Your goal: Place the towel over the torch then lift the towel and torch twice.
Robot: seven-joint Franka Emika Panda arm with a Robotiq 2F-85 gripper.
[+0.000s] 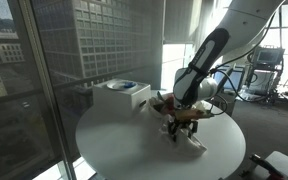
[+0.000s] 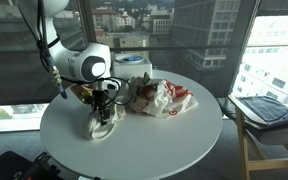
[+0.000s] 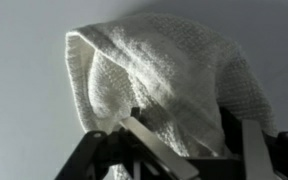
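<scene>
A white knitted towel (image 3: 154, 70) lies bunched under my gripper (image 3: 189, 150) and fills the wrist view. In both exterior views the gripper (image 1: 184, 118) (image 2: 104, 103) points straight down over the round white table (image 2: 174, 140). The towel (image 1: 190, 137) (image 2: 101, 126) lies below it on the tabletop. The fingers are closing on the towel's top folds. The torch is hidden; I cannot tell whether it is inside the towel.
A crumpled red-and-white bag (image 2: 164, 97) (image 1: 162, 103) lies mid-table beside the gripper. A white box (image 1: 121, 96) (image 2: 132, 64) stands at the window-side edge. Glass windows border the table (image 1: 134, 150). A chair (image 2: 269, 110) stands beyond the table.
</scene>
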